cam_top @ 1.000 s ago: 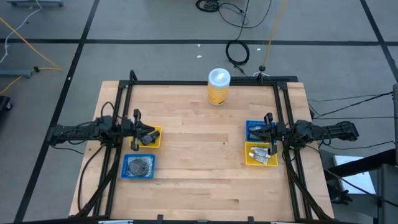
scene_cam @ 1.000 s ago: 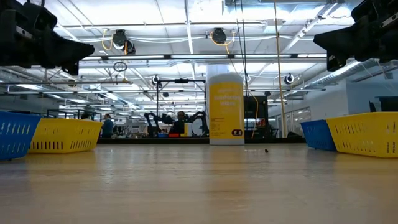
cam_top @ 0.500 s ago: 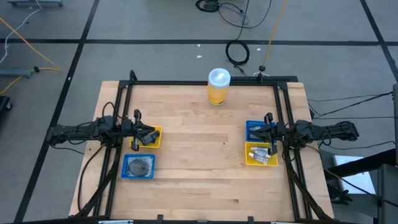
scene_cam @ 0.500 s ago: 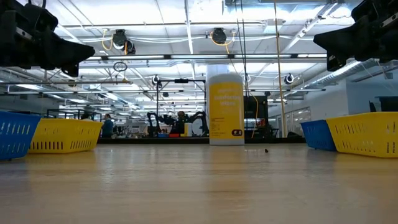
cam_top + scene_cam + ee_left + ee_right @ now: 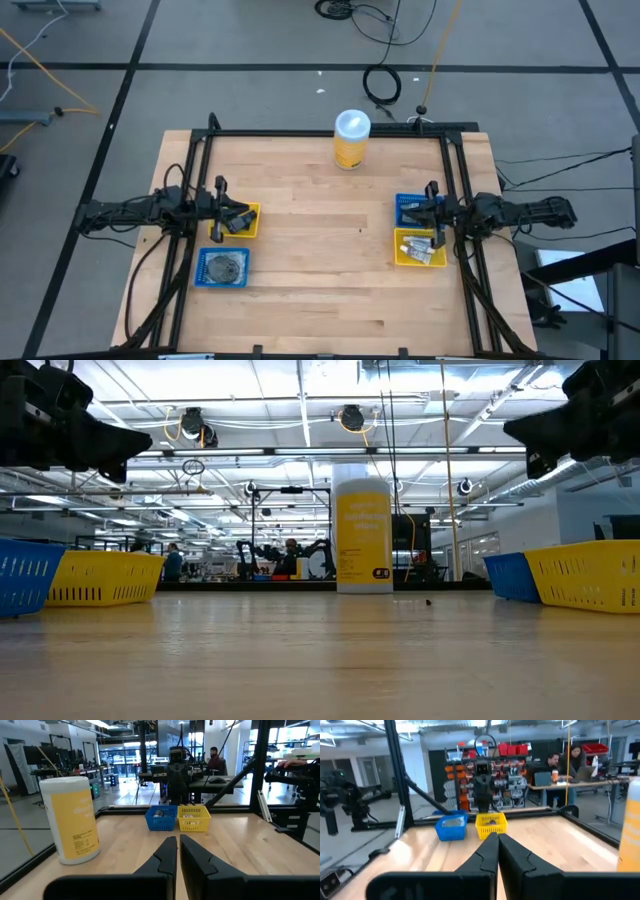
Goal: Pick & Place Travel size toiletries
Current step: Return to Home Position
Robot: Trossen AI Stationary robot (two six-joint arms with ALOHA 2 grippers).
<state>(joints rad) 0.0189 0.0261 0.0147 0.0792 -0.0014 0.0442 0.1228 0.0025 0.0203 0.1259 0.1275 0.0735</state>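
Standing by the table (image 5: 310, 290) with the yellow canister (image 5: 351, 139) as twelve o'clock, I would say the sorting itself looks finished and the step in hand is the retreat to rest. The travel size toiletries (image 5: 422, 249) all seem to lie in trays: whitish tubes in the right yellow tray (image 5: 402, 258) at about four o'clock, greyish discs (image 5: 225, 266) in the left blue tray (image 5: 203, 270) at about eight. Something dark sits in the left yellow tray (image 5: 252, 212) at nine, though from above I cannot part it cleanly from the arm over it. What the right blue tray (image 5: 403, 200) at three holds is too small to tell. The left gripper (image 5: 178, 839) hangs raised over the nine o'clock edge, its fingers drawn together to a bare slit with nothing between them. The right gripper (image 5: 498, 836) mirrors it at the three o'clock edge, above the seam between its two trays, fingers likewise pinched close and empty. Each points across the wood at the other. To my eye the next move calls for very little — no reach, no grasp, only settling both arms into their parked pose, clear of the tray rims below. Were another piece to turn up, the fingers would first need to spread before any descent.
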